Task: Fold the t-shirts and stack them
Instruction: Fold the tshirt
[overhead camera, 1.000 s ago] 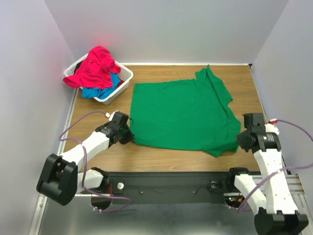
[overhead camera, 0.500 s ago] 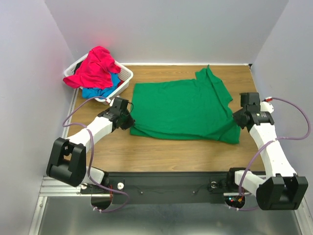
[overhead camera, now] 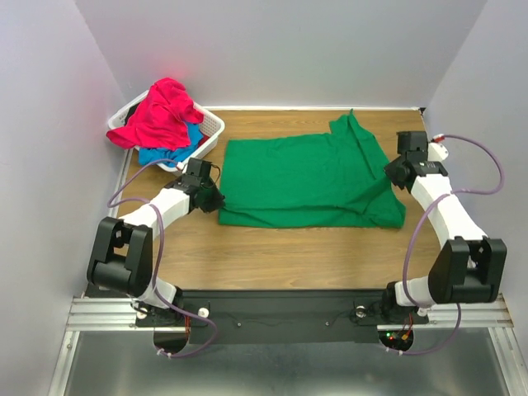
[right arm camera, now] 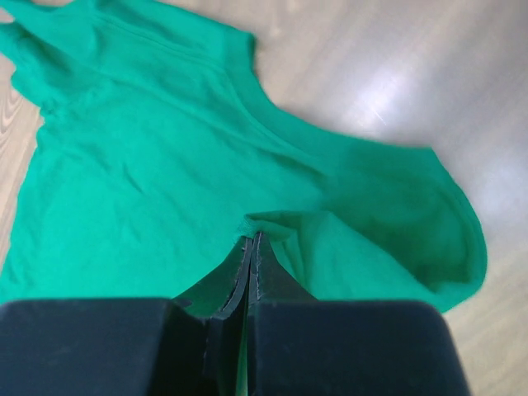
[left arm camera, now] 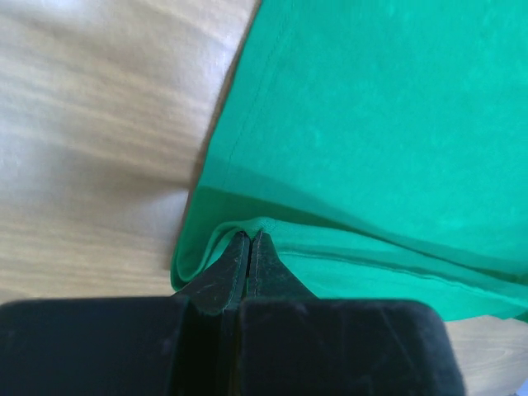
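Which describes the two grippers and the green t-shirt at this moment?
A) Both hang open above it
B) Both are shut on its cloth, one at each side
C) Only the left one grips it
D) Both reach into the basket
B: each wrist view shows closed fingers pinching a fold of the green t-shirt, the left gripper at its left edge and the right gripper at its right edge.

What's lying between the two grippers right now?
Only the green t-shirt, spanning from the left gripper to the right gripper; the top view shows it.
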